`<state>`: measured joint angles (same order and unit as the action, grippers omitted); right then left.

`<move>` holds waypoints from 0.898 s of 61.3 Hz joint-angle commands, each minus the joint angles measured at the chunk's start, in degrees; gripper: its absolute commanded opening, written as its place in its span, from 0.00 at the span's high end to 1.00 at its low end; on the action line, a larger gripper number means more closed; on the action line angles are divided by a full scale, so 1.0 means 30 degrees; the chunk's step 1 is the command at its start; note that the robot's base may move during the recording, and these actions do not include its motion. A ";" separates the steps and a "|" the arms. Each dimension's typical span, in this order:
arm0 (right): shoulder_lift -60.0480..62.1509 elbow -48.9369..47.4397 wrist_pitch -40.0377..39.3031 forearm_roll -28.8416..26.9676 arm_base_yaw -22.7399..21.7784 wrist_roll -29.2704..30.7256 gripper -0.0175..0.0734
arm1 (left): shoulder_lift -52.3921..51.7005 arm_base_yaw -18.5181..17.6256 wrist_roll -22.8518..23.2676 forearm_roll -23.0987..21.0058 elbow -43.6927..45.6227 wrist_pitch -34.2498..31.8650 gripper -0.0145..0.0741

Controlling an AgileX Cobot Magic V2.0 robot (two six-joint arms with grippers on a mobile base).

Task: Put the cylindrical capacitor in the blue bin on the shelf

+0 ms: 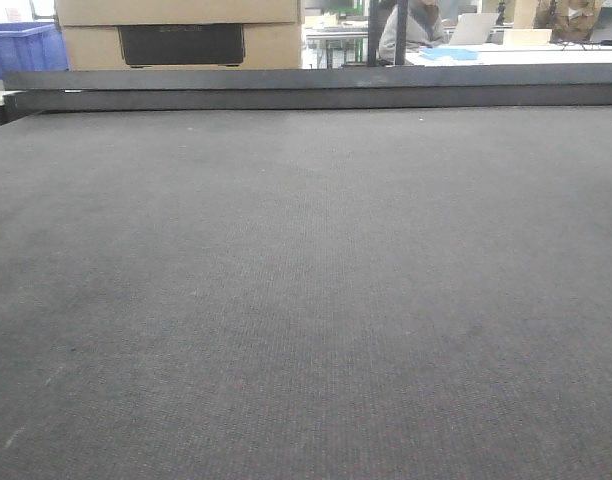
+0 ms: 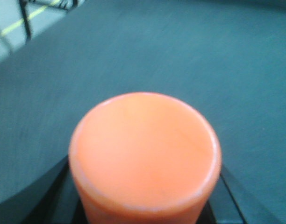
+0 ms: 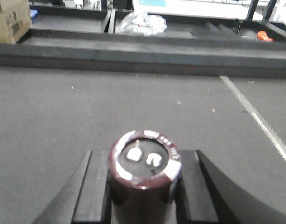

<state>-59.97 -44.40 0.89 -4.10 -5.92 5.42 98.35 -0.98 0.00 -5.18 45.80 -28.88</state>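
right hand: the right gripper (image 3: 142, 186) is clamped on the dark maroon cylindrical capacitor (image 3: 145, 161), one black finger (image 3: 94, 191) on each side of the body, terminals facing up.
left hand: the left gripper (image 2: 145, 205) appears closed around a smooth orange plastic cylinder (image 2: 145, 149); the contact itself is hidden below the cylinder's top.
task's thing: in the right hand's grasp, just above the dark grey felt table (image 3: 63, 121).
step in hand: judged as carrying to the bin. hold the capacitor upright, grip low and centred, and lift before going forward.
target: no steel shelf shows in any view. a blue plastic bin (image 1: 21, 45) sits far ahead and to the left; i cannot tell whether it is the right one.
in the way: a raised dark rail (image 3: 133, 51) crosses ahead of the right hand, so the capacitor must clear it.
other things: a white graduated strip (image 3: 255, 116) runs ahead to the hand's right. a crumpled clear plastic bag (image 3: 138, 22) and a small orange object (image 3: 263, 36) lie beyond the rail. a brown cardboard box (image 1: 176, 30) stands far ahead.
risk: the occupied left arm could crowd the reach.
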 commanded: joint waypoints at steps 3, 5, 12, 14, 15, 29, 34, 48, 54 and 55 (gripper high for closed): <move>0.0184 -0.0073 0.1143 0.0163 0.0152 0.0013 0.99 | -0.2812 -0.0200 0.0000 0.1727 0.0986 0.3754 0.96; 0.0184 -0.0073 0.1664 0.0163 0.0386 0.0013 0.99 | -0.3547 -0.0381 0.0000 0.1727 0.1369 0.5328 0.96; 0.0184 -0.0073 0.3074 0.0163 0.1523 0.0013 0.99 | -0.5720 -0.1365 0.0000 0.1727 0.2776 1.0400 0.96; 0.0184 -0.0073 0.3316 0.0163 0.1921 0.0013 0.99 | -0.6249 -0.1701 0.0000 0.1727 0.3161 1.1626 0.96; 0.0184 -0.0073 0.3437 0.0163 0.2174 0.0013 0.99 | -0.6548 -0.1838 0.0000 0.1727 0.3315 1.2083 0.96; 0.0184 -0.0964 0.6388 -0.0301 0.4363 0.0013 0.99 | -0.9333 -0.4049 0.0000 0.1727 0.4664 1.6768 0.96; 0.0226 -0.2013 0.7707 -0.1058 0.4635 0.0013 0.99 | -1.0340 -0.4524 0.0000 0.1585 0.4664 1.7603 0.96; 0.2343 -0.3273 0.8822 -0.2294 0.4677 0.0013 0.99 | -1.3346 -0.4713 0.0000 0.1315 0.4664 2.0519 0.96; 0.3865 -0.3235 0.9599 -0.1917 0.4677 0.0013 0.99 | -1.4712 -0.4713 0.0000 0.1353 0.4664 2.1696 0.96; 0.4087 -0.3180 0.9716 -0.1879 0.4677 0.0013 0.99 | -1.4882 -0.4713 0.0000 0.1353 0.4664 2.1855 0.96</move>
<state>-51.32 -53.50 28.92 -10.56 8.08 5.42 57.17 -14.72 0.00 -0.77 59.26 34.07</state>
